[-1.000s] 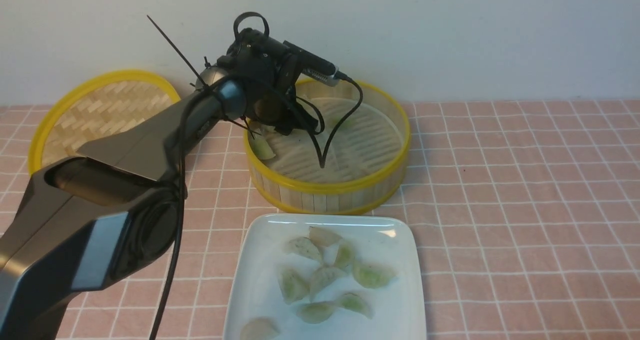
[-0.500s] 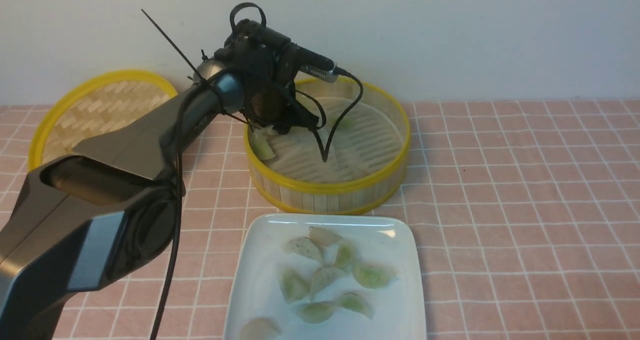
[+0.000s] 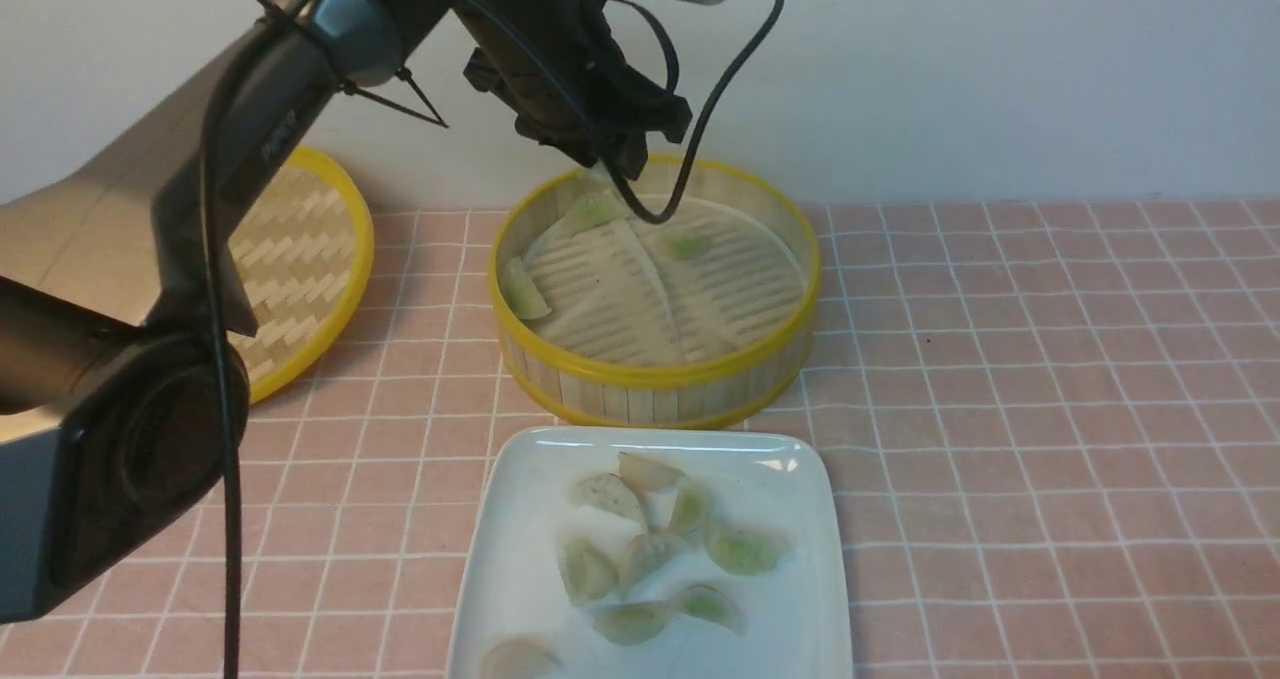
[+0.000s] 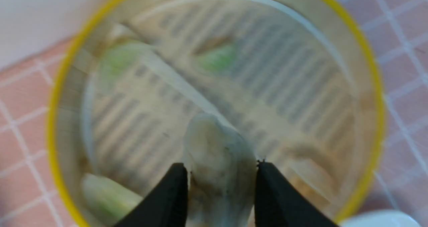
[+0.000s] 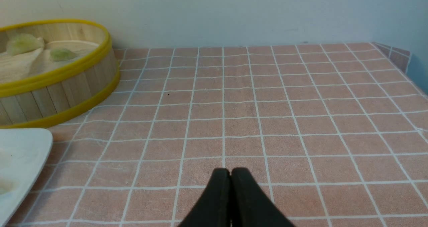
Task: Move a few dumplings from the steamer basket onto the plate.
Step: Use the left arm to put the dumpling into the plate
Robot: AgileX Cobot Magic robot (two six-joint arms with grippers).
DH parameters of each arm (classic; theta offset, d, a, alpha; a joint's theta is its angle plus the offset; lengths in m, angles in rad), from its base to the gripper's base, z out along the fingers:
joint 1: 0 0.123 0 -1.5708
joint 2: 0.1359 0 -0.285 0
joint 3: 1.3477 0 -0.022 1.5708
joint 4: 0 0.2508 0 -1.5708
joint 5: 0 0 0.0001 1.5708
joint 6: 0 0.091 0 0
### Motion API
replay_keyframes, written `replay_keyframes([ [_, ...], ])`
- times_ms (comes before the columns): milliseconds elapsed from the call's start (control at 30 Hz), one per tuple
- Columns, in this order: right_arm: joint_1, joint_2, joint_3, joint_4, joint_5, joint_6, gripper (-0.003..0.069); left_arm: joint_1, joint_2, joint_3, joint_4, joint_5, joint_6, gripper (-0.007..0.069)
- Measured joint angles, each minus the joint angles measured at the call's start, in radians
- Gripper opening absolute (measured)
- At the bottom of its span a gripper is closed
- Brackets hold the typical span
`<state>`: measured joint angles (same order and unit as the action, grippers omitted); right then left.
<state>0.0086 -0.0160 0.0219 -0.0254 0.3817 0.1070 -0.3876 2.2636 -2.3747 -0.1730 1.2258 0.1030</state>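
One pale dumpling (image 4: 219,153) is pinched between the two black fingers (image 4: 170,193) of the left claw (image 4: 220,168). The claw hangs in the air above the far part of the steamer basket (image 3: 660,384), clear of its rim. The left wrist view is blurred, but the fingers press on either side of the dumpling.

Four more dumplings (image 3: 525,289) lie in the basket: one against the left wall, one greenish one by the far left wall, one near the middle of the slatted floor, and one by the near wall. The basket stands on the pink checked worktop (image 3: 1000,409) close to its far edge.

Just beside the basket, toward the near edge, is the white square plate (image 3: 800,579). About nine dumplings lie on it in a loose cluster, one apart at its near left corner.

A flat woven lid (image 3: 300,259) with a yellow rim lies toward the far left corner.

The right claw (image 5: 230,170) has its fingers pressed together on nothing. It sits low over the bare right side of the worktop, well apart from basket and plate.
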Motion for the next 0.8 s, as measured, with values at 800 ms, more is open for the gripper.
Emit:
replay_keyframes([
  [800, 0.0, 0.0, 0.0, 0.0, 0.0, 0.0, -0.0013, -0.302, -0.487, 0.961, -0.067, -0.061, 0.013, 0.0232],
])
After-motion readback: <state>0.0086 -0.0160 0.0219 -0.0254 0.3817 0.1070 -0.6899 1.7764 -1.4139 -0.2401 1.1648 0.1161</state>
